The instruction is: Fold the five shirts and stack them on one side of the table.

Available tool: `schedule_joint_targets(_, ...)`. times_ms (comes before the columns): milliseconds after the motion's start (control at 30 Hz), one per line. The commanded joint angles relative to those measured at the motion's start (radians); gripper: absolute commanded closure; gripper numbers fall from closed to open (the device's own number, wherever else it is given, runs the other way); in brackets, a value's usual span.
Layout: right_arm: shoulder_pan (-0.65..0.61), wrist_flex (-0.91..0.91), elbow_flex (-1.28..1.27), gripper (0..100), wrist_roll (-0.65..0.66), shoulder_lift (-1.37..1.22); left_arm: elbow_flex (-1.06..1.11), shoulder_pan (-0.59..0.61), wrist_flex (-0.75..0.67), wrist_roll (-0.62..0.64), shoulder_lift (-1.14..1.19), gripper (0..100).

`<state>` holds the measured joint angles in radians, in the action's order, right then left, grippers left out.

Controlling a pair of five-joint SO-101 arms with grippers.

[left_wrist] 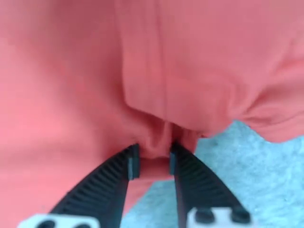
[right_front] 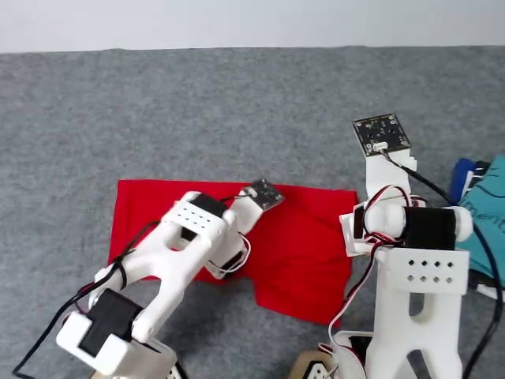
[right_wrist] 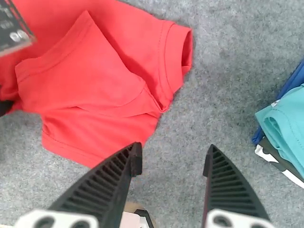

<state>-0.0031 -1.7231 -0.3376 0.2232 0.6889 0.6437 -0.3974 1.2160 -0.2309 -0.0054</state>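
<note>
A red shirt (right_front: 304, 253) lies flat in the middle of the grey table, partly folded, with a sleeve (right_wrist: 173, 61) sticking out on one side. My left gripper (left_wrist: 151, 160) is down on the shirt's near edge, shut on a pinched fold of the red cloth (left_wrist: 156, 137). The left arm (right_front: 185, 245) covers the shirt's middle in the high view. My right gripper (right_wrist: 171, 161) hangs open above bare table beside the shirt's corner, holding nothing. At the right edge sits a stack of folded shirts (right_front: 483, 213) with a teal one (right_wrist: 285, 128) on top.
The grey felt table (right_front: 197, 110) has free room along the back and left. The right arm's base (right_front: 418, 308) stands between the red shirt and the stack. Blue and dark layers (right_wrist: 285, 88) show under the teal shirt.
</note>
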Motion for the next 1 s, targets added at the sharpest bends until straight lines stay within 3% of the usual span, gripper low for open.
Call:
schedule_joint_targets(0, 0.010, -0.001, 0.046, 78.6, 0.011, 0.022, -0.068, 0.031, 0.048, 0.002, -0.094, 89)
schedule_joint_targets(267, 0.012, -0.005, 0.054, 78.6, 0.011, 0.027, -0.151, 0.002, 0.167, 0.002, -0.305, 88)
schedule_joint_targets(467, 0.027, -0.070, 0.118, 78.6, 0.011, 0.143, -0.147, -0.144, 0.183, 0.005, -0.330, 88)
schedule_joint_targets(800, 0.421, -0.068, 0.167, 78.6, 0.012, 0.283, -0.179, -0.367, 0.101, 0.006, -0.198, 88)
schedule_joint_targets(967, 0.522, -0.064, 0.164, 78.6, 0.012, 0.337, -0.305, -0.466, 0.101, 0.005, -0.008, 88)
